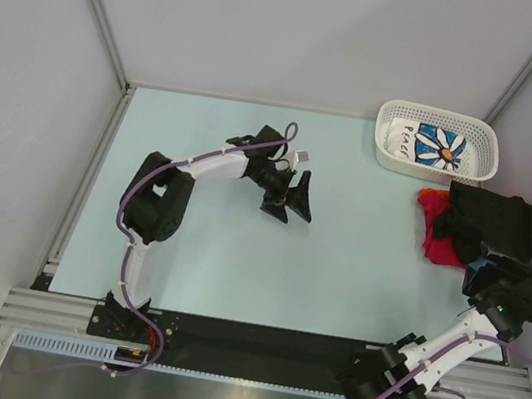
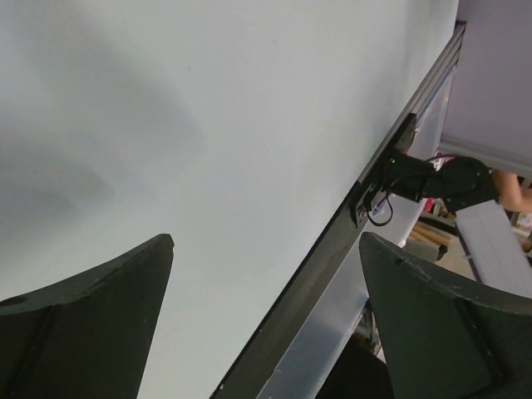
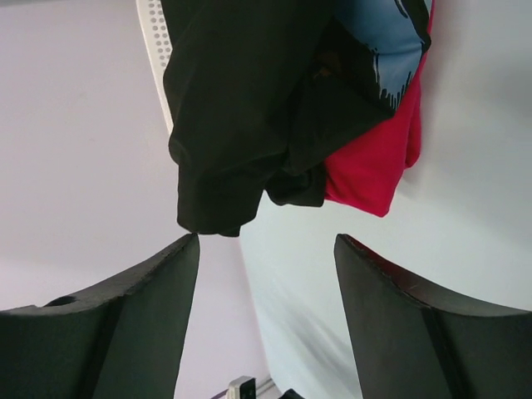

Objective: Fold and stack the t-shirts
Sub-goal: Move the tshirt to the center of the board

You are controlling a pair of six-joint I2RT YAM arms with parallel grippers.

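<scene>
I am holding my right gripper [image 3: 266, 241] spread and empty just short of the black cloth t-shirt [image 3: 241, 108] lying over a red cloth t-shirt [image 3: 374, 166] at the pale surface's [image 1: 337, 261] right edge; pinching a single black layer is looking wisest; I am counting one black heap, one red, one white daisy-print t-shirt [image 1: 441, 146] in one white plastic lattice basket [image 1: 423, 169].

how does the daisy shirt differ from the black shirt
The daisy shirt lies in the white basket; the black shirt sits on the table, partly over a red shirt. The daisy shirt is white with a white flower on blue; the black shirt is dark. The black shirt is bunched up, the daisy shirt flatter. Both are soft cloth.
</scene>
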